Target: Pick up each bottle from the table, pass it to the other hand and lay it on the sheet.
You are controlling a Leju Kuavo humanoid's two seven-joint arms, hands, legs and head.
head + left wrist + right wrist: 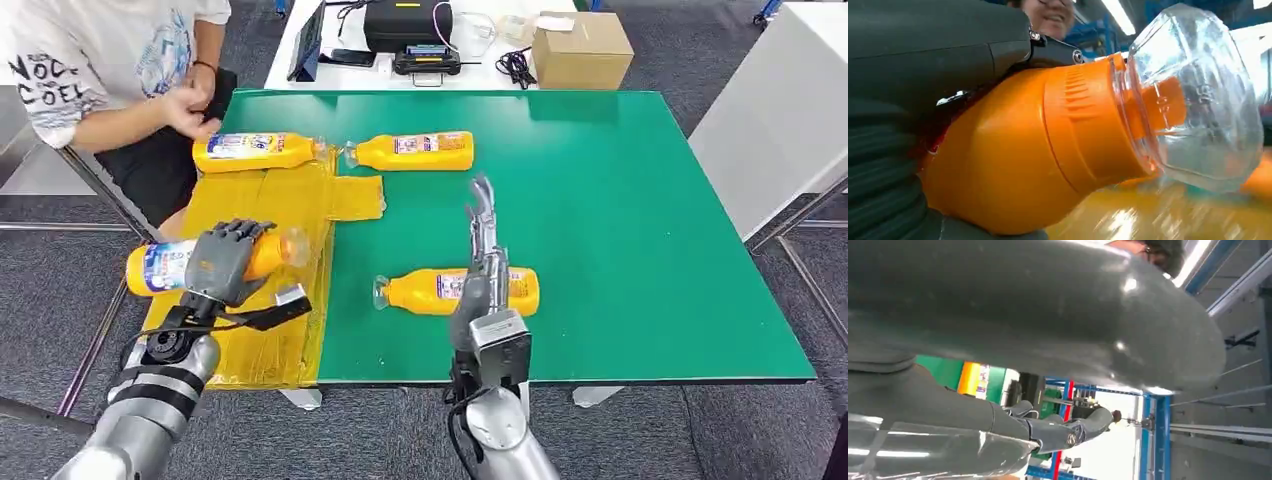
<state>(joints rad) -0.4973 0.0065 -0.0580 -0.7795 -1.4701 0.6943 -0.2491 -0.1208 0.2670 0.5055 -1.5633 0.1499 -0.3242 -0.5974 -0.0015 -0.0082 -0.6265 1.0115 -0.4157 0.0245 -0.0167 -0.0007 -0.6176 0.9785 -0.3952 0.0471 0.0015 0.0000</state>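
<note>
Head view. The left hand [228, 262] is gripping an orange bottle [170, 265] around its middle, holding it lying sideways over the yellow sheet [290, 200], clear cap pointing toward the green table [620, 220]. Judged from this pose, the bottle is being brought down to lie flat, which suits a round body that would otherwise roll. The right hand [484, 250] is standing edge-on above the table, fingers extended and apart, holding nothing; it is hanging over a second bottle [455, 291] lying on the green just in front of the robot, probably the next one to be picked up. A third bottle [258, 152] is lying at the far edge of the sheet. A fourth bottle [410, 151] is lying on the green just beside the sheet's far corner. A person [120, 70] is sitting at the far left corner, hands close to the third bottle.

Left wrist view. The held bottle [1048, 150] is showing an opaque orange body, ribbed shoulder and clear overcap on an orange nozzle; contents cannot be told. Yellow sheet [1148, 220] is blurring just beneath it.

Right wrist view. The right hand [1048, 320] is showing its grey cover and dark fingers [1068, 427] stretched out, clasping nothing. A strip of green table and an orange bottle are showing beyond it.
</note>
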